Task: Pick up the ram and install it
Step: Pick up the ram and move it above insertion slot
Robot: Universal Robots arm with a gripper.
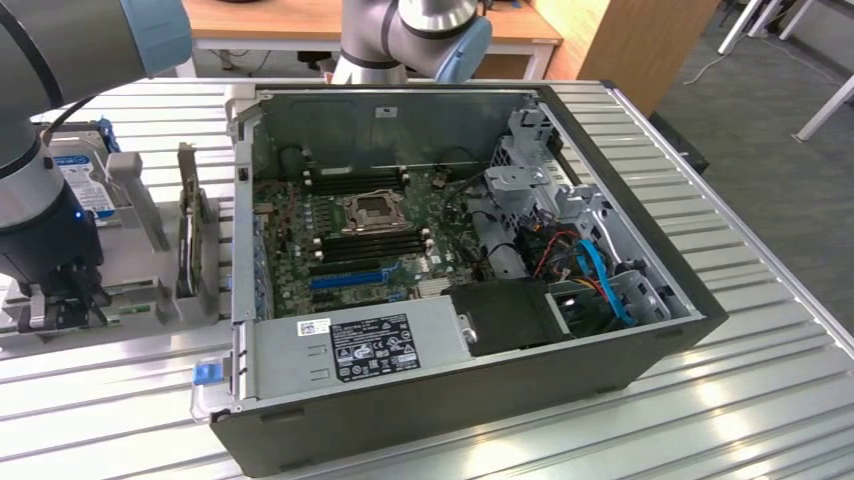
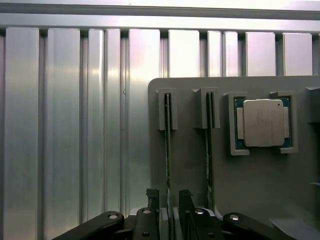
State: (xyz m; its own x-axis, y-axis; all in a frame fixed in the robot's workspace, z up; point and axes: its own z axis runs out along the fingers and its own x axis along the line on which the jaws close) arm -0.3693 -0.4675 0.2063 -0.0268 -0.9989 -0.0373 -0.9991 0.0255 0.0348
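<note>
**Jaws astride the ram, stick gripped**

You had the arm's black gripper (image 2: 169, 202) down low over the flat grey parts holder (image 2: 190, 165). The holder sat on the ribbed aluminium table (image 2: 60, 125), at about nine o'clock from the open black computer case (image 1: 467, 400) in the exterior view. The ram, a long thin green circuit-board stick (image 2: 168, 145) seen edge-on, stood upright in one of the holder's narrow guides. A second stick of the same kind (image 2: 209, 150) stood in the guide just beside it. The square silver processor chip (image 2: 263, 122) lay in its own pocket beyond that.

The main risks, as I judged them:

- **Uneven closing:** if one finger had met the board first, it could have pushed the thin stick sideways in its guide, and the grip would have come out crooked.
- **Binding:** a crooked grip could catch the stick against the guide's grey walls on the way up.
- **The neighbour:** the second stick was close enough that a small sideways error could let the outer finger knock it.
- **Slipping:** the board's faces are slim and smooth, so a light pinch might let it slide.

The hand was closed on the ram. One dark finger (image 2: 153, 197) stood on each side of the ram, with no space left on either side. It touched both faces and held the stick.
</note>
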